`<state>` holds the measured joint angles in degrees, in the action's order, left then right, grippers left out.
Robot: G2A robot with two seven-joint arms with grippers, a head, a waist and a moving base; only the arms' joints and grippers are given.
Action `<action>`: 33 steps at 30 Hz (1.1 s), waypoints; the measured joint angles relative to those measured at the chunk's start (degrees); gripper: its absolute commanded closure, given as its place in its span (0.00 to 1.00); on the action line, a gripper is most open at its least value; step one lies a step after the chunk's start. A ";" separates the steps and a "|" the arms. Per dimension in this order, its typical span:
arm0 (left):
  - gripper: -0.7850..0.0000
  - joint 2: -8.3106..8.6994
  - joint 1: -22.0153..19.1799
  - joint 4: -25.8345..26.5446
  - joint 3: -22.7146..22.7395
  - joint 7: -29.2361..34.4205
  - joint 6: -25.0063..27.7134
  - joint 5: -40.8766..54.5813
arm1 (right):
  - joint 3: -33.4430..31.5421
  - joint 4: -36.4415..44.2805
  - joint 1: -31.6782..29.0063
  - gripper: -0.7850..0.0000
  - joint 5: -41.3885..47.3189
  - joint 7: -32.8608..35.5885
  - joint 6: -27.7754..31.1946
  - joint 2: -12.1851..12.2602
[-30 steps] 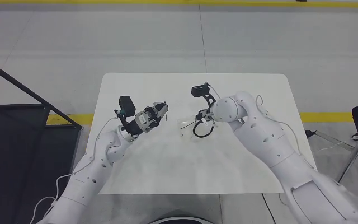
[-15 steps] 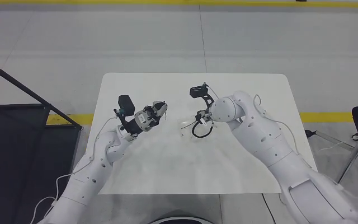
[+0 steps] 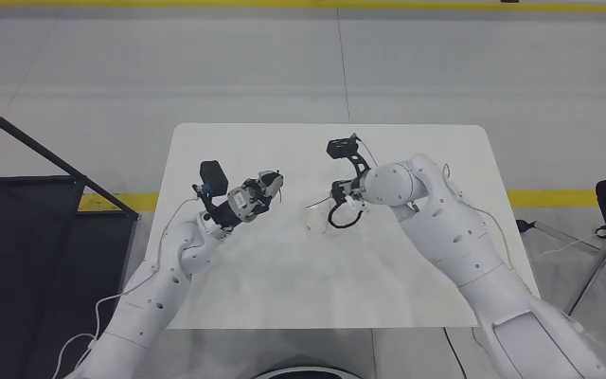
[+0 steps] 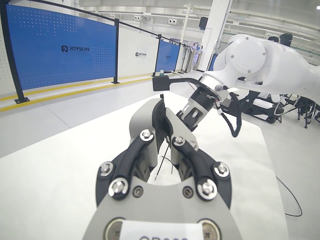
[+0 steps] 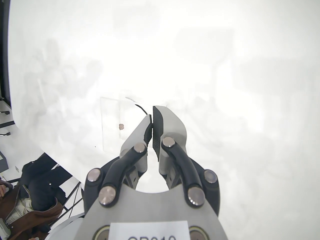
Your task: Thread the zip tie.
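Observation:
My left gripper (image 3: 275,180) (image 4: 162,101) hovers above the left half of the white table (image 3: 426,275), its fingers shut. Thin black zip tie strands (image 4: 160,162) hang below its pads. My right gripper (image 3: 327,197) (image 5: 152,112) is near the table's middle, shut on a thin black zip tie tail (image 5: 141,108) that curves out past its tips. In the left wrist view the right gripper (image 4: 187,118) sits just behind my left fingers, a short gap apart. I cannot tell whether both grippers hold the same tie.
A small clear plastic sheet (image 5: 111,123) (image 3: 311,216) with a brown speck lies on the table under the right gripper. The right arm's black cable loop (image 3: 341,220) hangs beside the wrist. Bare white tabletop surrounds both grippers.
The right gripper drifted a little toward the left arm, then back to the right and slightly farther away. The left arm has kept still.

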<state>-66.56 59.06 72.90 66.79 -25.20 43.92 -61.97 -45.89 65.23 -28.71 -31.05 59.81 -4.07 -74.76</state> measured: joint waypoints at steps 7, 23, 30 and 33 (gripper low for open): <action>1.00 0.06 0.87 1.24 1.02 -1.95 -2.87 -3.05 | -8.15 6.83 -6.76 1.00 2.84 -1.56 2.40 2.65; 1.00 -0.84 -0.42 -0.40 -2.14 -3.44 -2.19 -5.85 | -28.30 35.20 -33.49 1.00 5.42 -5.45 7.69 8.36; 1.00 -0.83 -0.41 -0.39 -2.13 -3.45 -2.21 -5.83 | -28.34 35.15 -33.38 1.00 5.47 -5.39 7.70 8.36; 1.00 -0.84 -0.42 -0.39 -2.13 -3.45 -2.21 -5.83 | -28.34 35.16 -33.39 1.00 5.47 -5.39 7.70 8.36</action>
<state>-67.39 58.64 72.51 64.67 -28.65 41.70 -67.80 -74.23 100.38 -62.10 -25.58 54.42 3.64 -66.40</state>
